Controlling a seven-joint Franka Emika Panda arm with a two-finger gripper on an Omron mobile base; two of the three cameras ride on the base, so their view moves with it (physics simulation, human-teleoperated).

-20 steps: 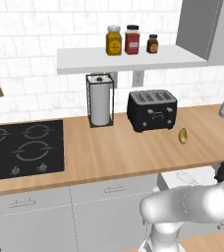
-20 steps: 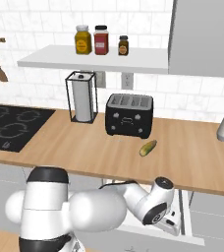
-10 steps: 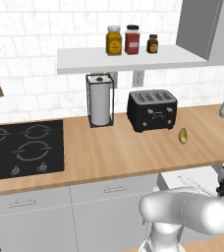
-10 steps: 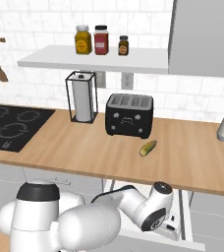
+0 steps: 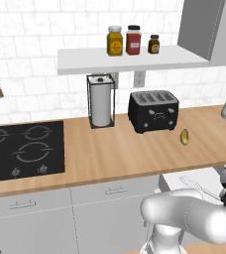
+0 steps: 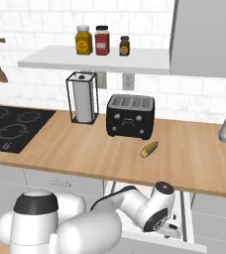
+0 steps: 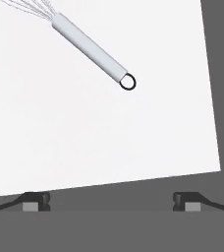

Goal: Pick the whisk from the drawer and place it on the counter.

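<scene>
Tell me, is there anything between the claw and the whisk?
No. In the hand view, just bare white drawer floor lies between the open claw and the whisk.

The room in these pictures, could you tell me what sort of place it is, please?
A rendered home kitchen, by the look of it: a black hob set into a wooden counter, a black toaster beside a paper towel holder, and jars on a white wall shelf.
</scene>
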